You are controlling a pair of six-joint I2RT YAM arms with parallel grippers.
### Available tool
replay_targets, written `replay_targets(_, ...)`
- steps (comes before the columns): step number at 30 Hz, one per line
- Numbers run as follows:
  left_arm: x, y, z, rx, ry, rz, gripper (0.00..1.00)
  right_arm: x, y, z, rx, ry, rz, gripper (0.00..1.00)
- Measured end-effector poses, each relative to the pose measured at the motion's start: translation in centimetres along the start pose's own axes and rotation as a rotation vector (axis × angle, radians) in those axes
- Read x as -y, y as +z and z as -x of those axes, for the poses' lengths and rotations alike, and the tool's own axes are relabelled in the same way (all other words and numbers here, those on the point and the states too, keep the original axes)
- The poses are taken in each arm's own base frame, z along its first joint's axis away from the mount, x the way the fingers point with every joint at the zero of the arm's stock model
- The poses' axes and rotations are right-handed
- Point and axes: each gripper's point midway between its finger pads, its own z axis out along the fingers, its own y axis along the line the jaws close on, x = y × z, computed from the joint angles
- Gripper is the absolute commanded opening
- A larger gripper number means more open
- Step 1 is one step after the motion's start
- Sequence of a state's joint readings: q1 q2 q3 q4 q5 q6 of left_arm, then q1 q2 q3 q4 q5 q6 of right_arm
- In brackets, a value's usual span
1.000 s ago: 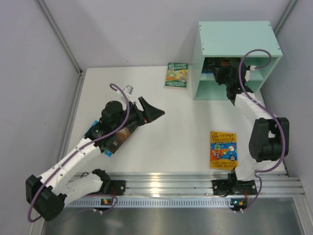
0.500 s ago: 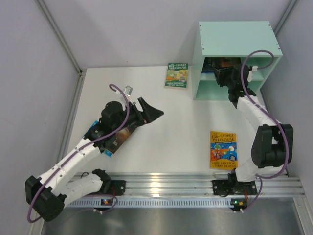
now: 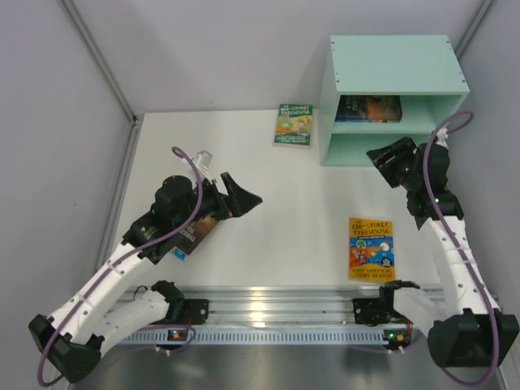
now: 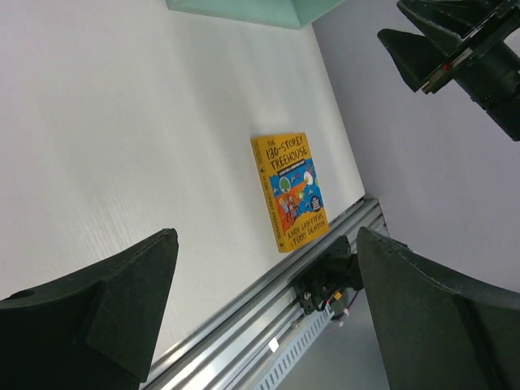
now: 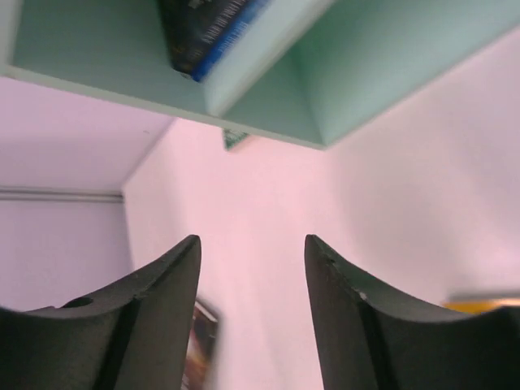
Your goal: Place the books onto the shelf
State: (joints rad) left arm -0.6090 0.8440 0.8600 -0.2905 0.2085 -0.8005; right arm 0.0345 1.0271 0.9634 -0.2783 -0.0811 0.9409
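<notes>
L gripper (image 3: 242, 197) is standing wide open. Its fingers (image 4: 106, 313) are spread far apart, gripping nothing & touching nothing, and it's hovering over bare table (image 3: 309, 195). R gripper (image 3: 388, 162) is also gaping, w/ a moderate gap btwn its fingers (image 5: 154, 317) and nothing in it. It's hanging just in front of the shelf (image 3: 390, 61), not touching it.

The shelf's upper compartment is holding shelved books (image 3: 367, 108) lying flat on the divider board. R wrist view is showing a dark cover w/ a blue edge there. How many are in that stack, can't tell.

Orange-yellow book (image 3: 371, 248) is lying flat on the table's R side near the front rail (image 3: 325, 301), well apart from both grippers. Green book (image 3: 293, 124) is lying flat just left of the shelf, not touching it. Dark book (image 3: 197, 231), w/ a light-blue book (image 3: 180, 253) peeking out beneath, is lying under the L arm (image 3: 122, 268), behind the L gripper.
</notes>
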Motion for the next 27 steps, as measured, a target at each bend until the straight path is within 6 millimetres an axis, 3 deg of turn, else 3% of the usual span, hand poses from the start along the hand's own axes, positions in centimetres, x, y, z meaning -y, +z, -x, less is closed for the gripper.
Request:
replay_targets(3, 0.0, -0.3, -1.2, -0.056, 0.007, -0.015, 0.97, 5.0, -1.8, -0.4, -0.035, -0.079, -0.104, 0.65)
replay_targets(7, -1.1, 0.1, -3.8, -0.144, -0.013, -0.029, 0.96, 12.8, -2.9, 0.6, -0.054, -0.076, -0.291, 0.79)
replay_targets(10, -2.8, 1.0, -7.1, -0.252, -0.064, -0.014, 0.95, 18.0, -3.0, 0.2, -0.131, -0.035, -0.413, 0.81)
replay_targets(12, -3.4, 1.5, -9.1, -0.316, -0.087, 0.006, 0.95, 20.4, -2.8, -0.5, -0.196, -0.004, -0.455, 0.82)
replay_targets(17, -3.0, 2.5, -11.6, -0.402, -0.079, -0.004, 0.94, 24.2, -2.8, -4.1, -0.352, 0.041, -0.496, 0.81)
replay_targets(27, -3.8, 5.5, -12.2, -0.414, -0.107, 0.01, 0.93, 27.2, -3.7, -8.1, -0.431, 0.064, -0.543, 0.8)
